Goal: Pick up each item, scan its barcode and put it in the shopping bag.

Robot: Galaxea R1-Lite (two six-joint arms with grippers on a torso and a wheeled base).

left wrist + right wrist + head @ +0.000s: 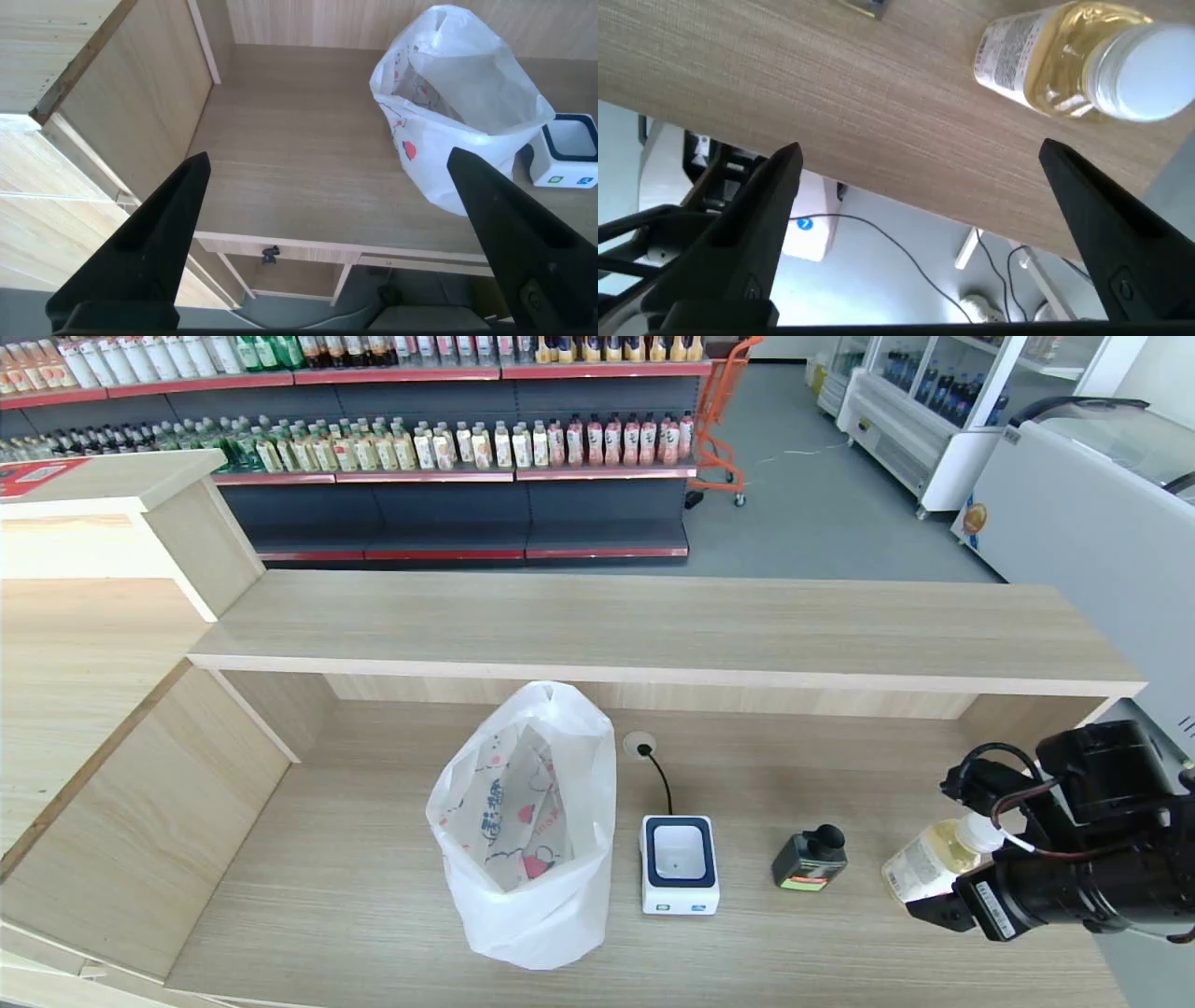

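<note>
Step in hand: picking up the next item, I'd judge; the right gripper hangs at the right end of the counter, fingers spread wide with nothing between them
Clear bottle of yellowish liquid: stands on the counter just ahead of the right gripper, white cap on, not yet gripped
Next move: the spread fingers need to go on past the clear bottle, come round the small dark bottle's body below the cap and close firmly; after that the label must be turned toward the window of the barcode scanner, and only then does the bottle go over the bag's mouth
Small dark bottle: black cap, stands between the scanner and the clear bottle, untouched and yet to be scanned
Left gripper: fingers wide apart and holding nothing, poised in front of the left part of the counter, well apart from the bag
Shopping bag: white plastic, standing just left of the scanner, mouth open and sagging a little
Inside the bag: no package to be seen, only the bag's own pink and grey print; the folds hide too much to say more
Scanner: white, dark-rimmed window facing up, its cable running back to a hole in the counter
</note>
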